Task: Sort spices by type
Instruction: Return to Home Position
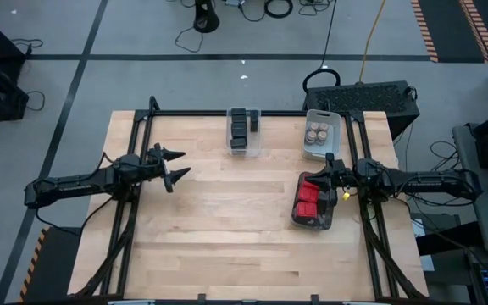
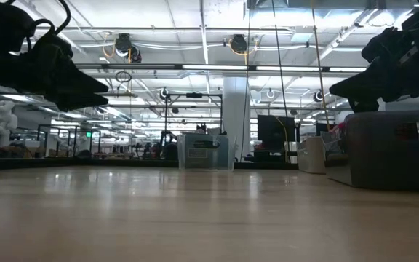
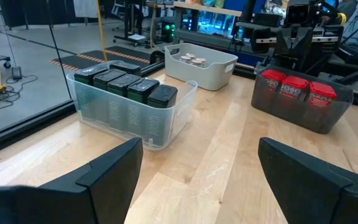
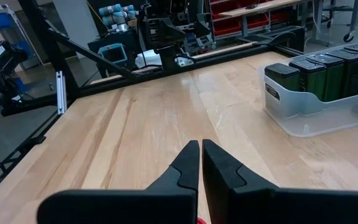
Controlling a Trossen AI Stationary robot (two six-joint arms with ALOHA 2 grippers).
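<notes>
The spices sit in three bins. Several dark tins (image 1: pixel 242 127) stand in a clear bin (image 3: pixel 179 112) at the far middle. Round tan-topped jars (image 1: pixel 317 133) sit in a white bin (image 3: pixel 222 70) at the far right. Red tins (image 1: pixel 310 202) fill a dark bin (image 3: pixel 303 112) on the right. My left gripper (image 1: pixel 179 166) hovers open over the table's left side, holding nothing. My right gripper (image 1: pixel 324 169) is shut and empty, level above the red tins' bin.
Bare wooden tabletop (image 1: pixel 227 220) spreads across the middle and near side. A black metal frame (image 1: pixel 142 127) edges the table. The clear bin of dark tins also shows in the right wrist view (image 4: pixel 316 106).
</notes>
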